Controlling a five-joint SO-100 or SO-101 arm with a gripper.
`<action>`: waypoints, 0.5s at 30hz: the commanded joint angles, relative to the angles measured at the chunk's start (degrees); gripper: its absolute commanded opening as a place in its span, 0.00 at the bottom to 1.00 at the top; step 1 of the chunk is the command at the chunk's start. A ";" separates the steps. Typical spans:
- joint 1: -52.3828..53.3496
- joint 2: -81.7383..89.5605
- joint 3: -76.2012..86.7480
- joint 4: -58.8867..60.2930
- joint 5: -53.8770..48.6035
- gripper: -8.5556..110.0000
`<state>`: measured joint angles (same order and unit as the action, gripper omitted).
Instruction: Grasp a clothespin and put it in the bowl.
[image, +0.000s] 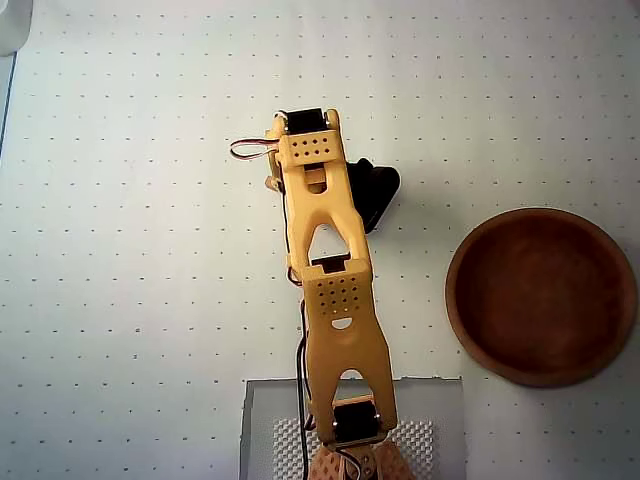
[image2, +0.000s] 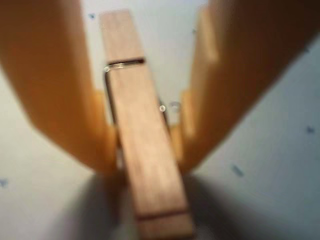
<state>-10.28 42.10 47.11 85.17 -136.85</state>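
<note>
In the wrist view a light tan wooden clothespin (image2: 145, 150) runs lengthwise between my two orange fingers, with its metal spring showing near the top. My gripper (image2: 145, 155) is closed against both of its sides, just above the white dotted table. The overhead view hides the clothespin and the fingertips under my orange arm (image: 330, 290), which stretches toward the top of the picture. The reddish-brown wooden bowl (image: 540, 295) sits empty at the right, well away from the arm.
A grey base plate (image: 262, 420) holds the arm's foot at the bottom edge. A white object (image: 12, 25) shows in the top-left corner. A black part (image: 372, 192) sticks out on the arm's right side.
</note>
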 joint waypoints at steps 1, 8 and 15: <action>0.70 5.01 -3.25 -0.26 0.62 0.05; 0.88 12.30 -2.72 2.11 0.97 0.05; 0.53 20.39 -2.90 7.38 4.04 0.05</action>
<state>-10.28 52.12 47.11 91.32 -133.51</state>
